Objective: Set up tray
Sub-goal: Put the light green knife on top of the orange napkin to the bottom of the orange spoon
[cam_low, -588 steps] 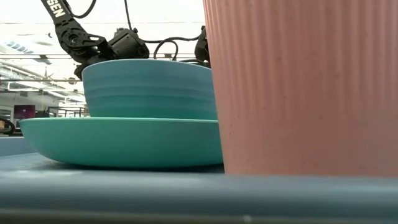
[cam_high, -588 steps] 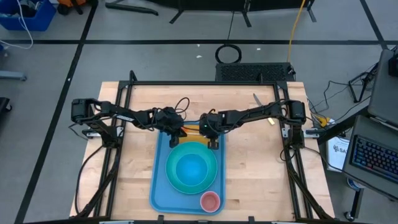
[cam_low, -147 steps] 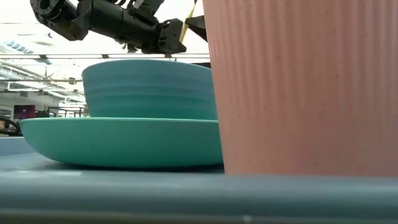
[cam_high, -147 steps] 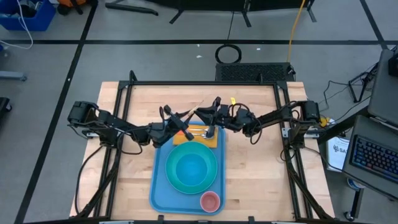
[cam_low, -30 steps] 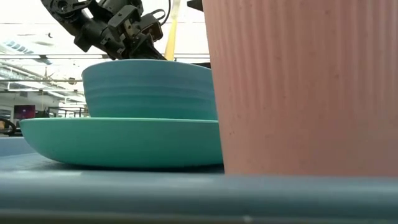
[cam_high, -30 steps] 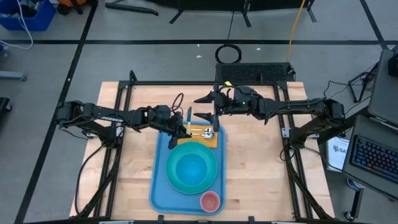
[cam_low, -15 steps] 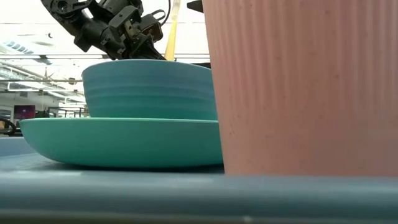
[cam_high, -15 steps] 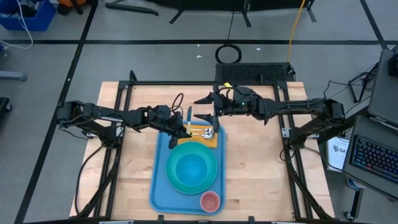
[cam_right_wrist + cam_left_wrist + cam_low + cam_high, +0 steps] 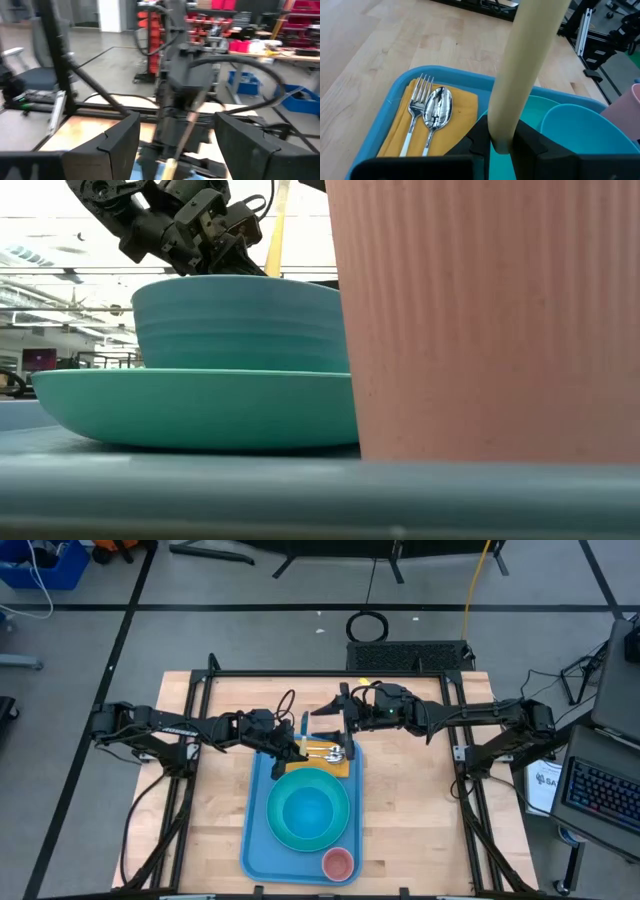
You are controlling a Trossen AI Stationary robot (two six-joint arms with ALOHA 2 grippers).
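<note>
The light-blue tray (image 9: pixel 256 840) lies mid-table, with a turquoise plate (image 9: pixel 281 832) and a blue bowl (image 9: pixel 308 808) on it. A pink cup (image 9: pixel 338 863) stands in its near right corner. An orange napkin (image 9: pixel 465 107) at the tray's far end carries a fork (image 9: pixel 417 97) and a spoon (image 9: pixel 438 107). My left gripper (image 9: pixel 298 747) hovers over the napkin's left side, shut on a long cream utensil handle (image 9: pixel 520 60). My right gripper (image 9: pixel 328 720) hangs open, higher up, above the tray's far edge; its fingers are empty. My left gripper pinches the cream handle at its lower end (image 9: pixel 496 131) between its two fingers. The fingers (image 9: pixel 530 142) slant down from the table's left. The handle rises steeply out of the hold (image 9: pixel 272 225), clear of the tray and the napkin. Its other end is a knife blade, near my right gripper's fingers.
Bare wooden table (image 9: pixel 410 820) lies on both sides of the tray. A black frame (image 9: pixel 330 673) runs along the table's far edge and its sides.
</note>
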